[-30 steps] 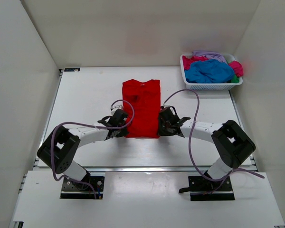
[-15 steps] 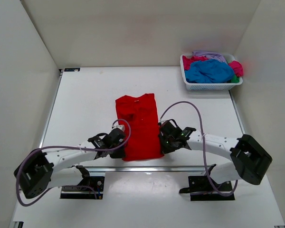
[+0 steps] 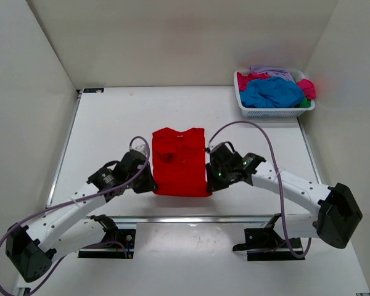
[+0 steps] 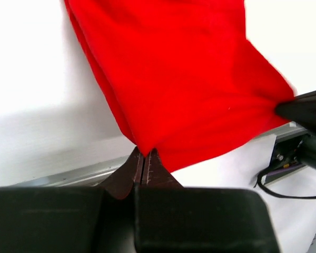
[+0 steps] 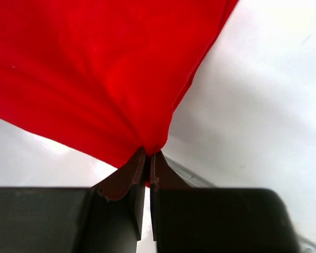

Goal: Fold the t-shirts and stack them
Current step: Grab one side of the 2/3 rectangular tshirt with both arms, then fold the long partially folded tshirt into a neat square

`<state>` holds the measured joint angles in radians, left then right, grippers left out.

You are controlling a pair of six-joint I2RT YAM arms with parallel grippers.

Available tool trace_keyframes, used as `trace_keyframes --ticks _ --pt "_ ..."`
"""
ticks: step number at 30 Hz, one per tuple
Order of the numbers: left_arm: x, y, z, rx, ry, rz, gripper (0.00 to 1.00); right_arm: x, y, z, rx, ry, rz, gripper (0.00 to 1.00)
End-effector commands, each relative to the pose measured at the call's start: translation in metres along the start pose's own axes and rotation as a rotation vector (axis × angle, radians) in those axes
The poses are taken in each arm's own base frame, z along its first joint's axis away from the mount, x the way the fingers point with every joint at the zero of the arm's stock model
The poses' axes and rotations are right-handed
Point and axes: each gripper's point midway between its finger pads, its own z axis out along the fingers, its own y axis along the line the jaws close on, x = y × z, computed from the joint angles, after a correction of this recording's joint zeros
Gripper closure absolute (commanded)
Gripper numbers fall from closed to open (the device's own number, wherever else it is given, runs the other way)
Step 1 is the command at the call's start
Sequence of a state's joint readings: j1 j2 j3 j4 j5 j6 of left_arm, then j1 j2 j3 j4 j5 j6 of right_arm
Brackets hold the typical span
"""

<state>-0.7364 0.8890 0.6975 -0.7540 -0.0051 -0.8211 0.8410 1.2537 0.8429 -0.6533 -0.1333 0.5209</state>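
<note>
Because the fingers do the holding, I look at them first. The left gripper (image 4: 144, 158) is pinched tight on one bottom corner of the red t-shirt (image 3: 180, 163), and I see no gap between its two dark tips. The right gripper (image 5: 147, 158) is pinched tight the same way on the other bottom corner. In both wrist views the red cloth bunches into little creases where it goes into the tips.

From above, the shirt sits in the middle of the frame, a bit low, right between the two arms. Its collar points to the top of the frame. It looks long and narrow, and along one side I can see more than one layer. The bottom edge is near the lower edge of the white table (image 3: 111, 123), and I think the held corners are lifted a little.

I think this shirt is light, soft and floppy. It will bend wherever it is not held, and it will sag between the two pinches. The corners look like the best place to hold, with all the layers caught together. Thin cloth could slide out of a small pinch.

The other t-shirts (image 3: 271, 92) are piled in the white basket (image 3: 274, 113) at the upper right, well apart from the red one.
</note>
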Motion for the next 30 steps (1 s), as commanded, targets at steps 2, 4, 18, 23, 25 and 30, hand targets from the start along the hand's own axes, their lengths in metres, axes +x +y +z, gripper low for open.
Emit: trace_keyframes --ticks 2,4,18,23,25,30 --pt "-0.042 0.001 -0.012 -0.042 -0.039 0.012 1.0 -0.048 -0.006 -0.03 0.003 -0.052 -0.054 1.0" --pt "-0.06 0.0 -0.012 -0.025 -0.053 -0.004 1.0 -0.068 -0.017 -0.034 -0.017 -0.058 -0.048 1.0" --pt "-0.161 -0.01 0.026 0.015 -0.119 -0.031 1.0 -0.206 -0.052 -0.033 -0.029 -0.208 -0.056 1.0" --pt "-0.194 0.002 0.044 -0.003 -0.141 -0.061 1.0 -0.243 -0.062 -0.023 -0.043 -0.235 -0.04 1.0" --pt "-0.204 0.016 0.056 -0.015 -0.147 -0.092 1.0 -0.254 -0.07 -0.017 -0.039 -0.246 -0.038 1.0" --pt "-0.205 0.04 0.094 -0.035 -0.128 -0.144 1.0 -0.277 -0.094 0.021 -0.022 -0.264 -0.06 1.0"
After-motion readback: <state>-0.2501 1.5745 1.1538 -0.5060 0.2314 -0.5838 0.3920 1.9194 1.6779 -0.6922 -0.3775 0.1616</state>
